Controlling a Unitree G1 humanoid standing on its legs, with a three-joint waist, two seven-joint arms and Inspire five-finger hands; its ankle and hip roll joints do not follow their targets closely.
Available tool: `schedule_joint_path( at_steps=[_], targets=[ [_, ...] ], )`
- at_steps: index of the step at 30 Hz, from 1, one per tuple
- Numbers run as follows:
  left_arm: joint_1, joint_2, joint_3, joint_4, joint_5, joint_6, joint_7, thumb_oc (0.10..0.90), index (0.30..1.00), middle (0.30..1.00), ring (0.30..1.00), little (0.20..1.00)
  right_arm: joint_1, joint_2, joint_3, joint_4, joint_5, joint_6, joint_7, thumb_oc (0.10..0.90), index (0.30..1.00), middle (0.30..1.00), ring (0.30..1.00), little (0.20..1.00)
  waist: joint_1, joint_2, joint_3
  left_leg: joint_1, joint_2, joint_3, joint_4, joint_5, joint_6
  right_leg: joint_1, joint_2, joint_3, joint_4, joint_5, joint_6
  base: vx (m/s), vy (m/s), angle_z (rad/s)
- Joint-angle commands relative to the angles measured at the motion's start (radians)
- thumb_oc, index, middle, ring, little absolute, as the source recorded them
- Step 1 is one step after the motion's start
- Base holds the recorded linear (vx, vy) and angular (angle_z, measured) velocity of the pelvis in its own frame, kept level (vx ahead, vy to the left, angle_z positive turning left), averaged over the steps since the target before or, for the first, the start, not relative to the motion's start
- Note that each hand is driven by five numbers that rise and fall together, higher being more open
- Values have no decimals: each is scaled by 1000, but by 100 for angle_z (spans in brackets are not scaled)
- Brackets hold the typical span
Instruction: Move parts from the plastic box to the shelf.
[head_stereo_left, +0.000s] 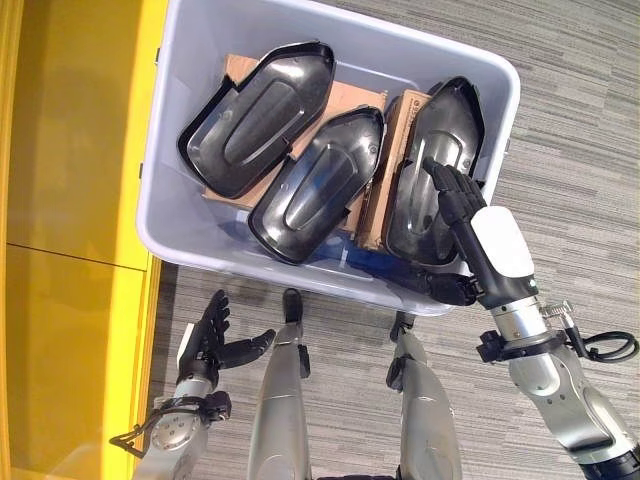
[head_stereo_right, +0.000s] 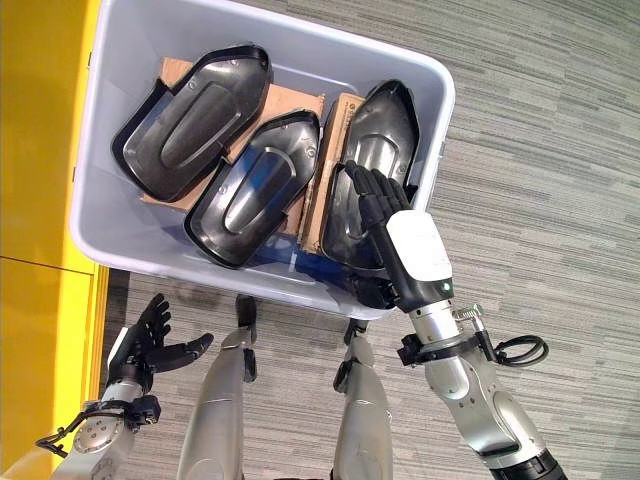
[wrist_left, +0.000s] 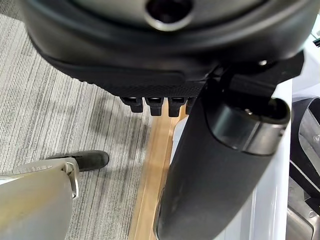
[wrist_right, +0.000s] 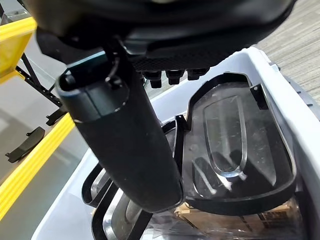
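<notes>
Three black moulded parts are seen inside the grey plastic box (head_stereo_left: 170, 150), which stands on the striped grey carpet (head_stereo_left: 580, 130). The right part (head_stereo_left: 432, 170) lies hollow face up near the box's right wall, beside a cardboard piece (head_stereo_left: 392, 150). The middle part (head_stereo_left: 318, 185) and the left part (head_stereo_left: 255, 115) lie tilted on brown cardboard (head_stereo_left: 350, 98), overlapping one another.

The right hand (head_stereo_left: 458, 205) is reached over the box's near rim, its fingers (head_stereo_right: 372, 195) held straight over the hollow face of the right part. The thumb (wrist_right: 125, 135) is seen extended beside the part in the right wrist view. Nothing is gripped; whether the fingertips actually touch the part cannot be told.

The left hand (head_stereo_left: 215, 335) is held low outside the box, above the carpet, with fingers spread and nothing in it.

A yellow shelf (head_stereo_left: 70, 200) runs along the box's left side, just beside it.
</notes>
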Motion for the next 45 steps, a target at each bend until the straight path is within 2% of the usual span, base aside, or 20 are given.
schedule_joint_path(
  at_steps=[1,27,39,45],
  targets=[
    [109,21,62,-69,19,-56,27,900,1000,1000,1000,1000,-27,-21,-17,-45,-19,-35,-49,900,1000,1000,1000,1000,2,23,-14,18,25,48,-49,-6,-1,93,-47,-11,159,-215,44,0,0,0],
    [87,17,41,-68,18,-63,47,900,1000,1000,1000,1000,-114,30,83,92,-81,16,-62,900,1000,1000,1000,1000,14,38,-14,-10,17,47,-42,-10,5,65,-52,-11,170,-215,44,0,0,0],
    [62,22,17,-39,16,-71,51,900,1000,1000,1000,1000,-257,83,194,329,-185,89,-86,900,1000,1000,1000,1000,36,70,-14,-51,5,38,-26,-13,11,15,-57,-3,214,-231,35,-6,1,2],
    [48,24,-11,-28,-3,-83,45,900,1000,1000,1000,1000,-374,138,253,516,-206,136,-122,900,1000,1000,1000,1000,55,95,-14,-80,-6,35,-14,-14,15,-18,-65,5,237,-235,33,-8,8,2]
  ],
)
